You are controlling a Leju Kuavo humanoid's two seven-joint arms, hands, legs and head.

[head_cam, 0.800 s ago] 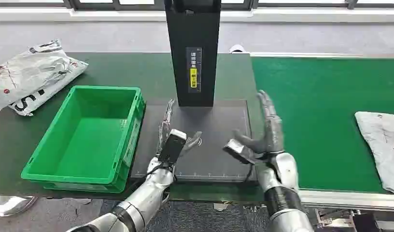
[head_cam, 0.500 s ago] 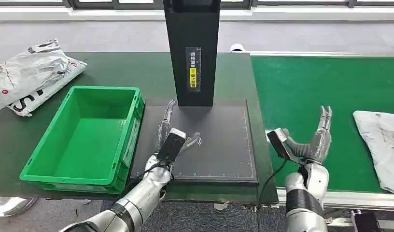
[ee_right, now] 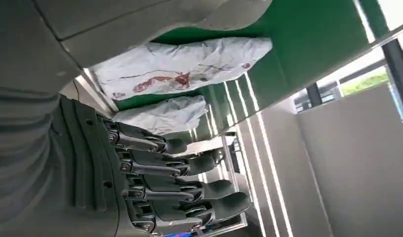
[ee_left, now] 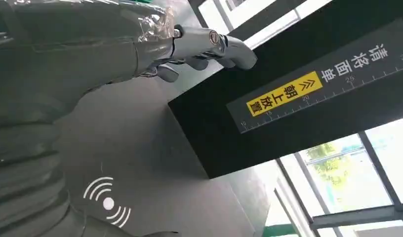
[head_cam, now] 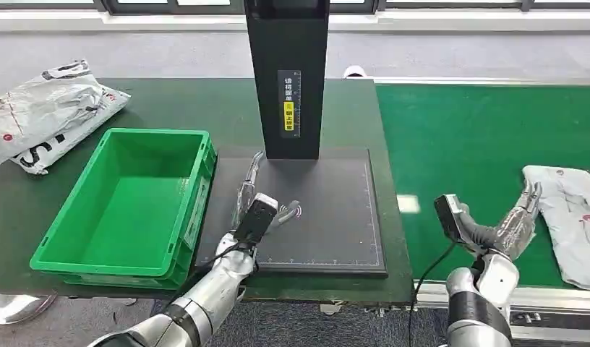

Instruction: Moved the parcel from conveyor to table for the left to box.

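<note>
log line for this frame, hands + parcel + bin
right hand: open, at parcel edge on conveyor | left hand: open over black pad | green bin: empty

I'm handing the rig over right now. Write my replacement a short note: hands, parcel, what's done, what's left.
Right hand: open, holding nothing, over the green conveyor belt, beside the near edge of the crumpled white plastic parcel.
Left hand: open, holding nothing, over the black square scanner pad on the dark table.
Green plastic crate: nothing inside.
Done: right hand moved over to the parcel.
Left: right hand grips the parcel and brings it to the table; left hand boxes it.
</note>
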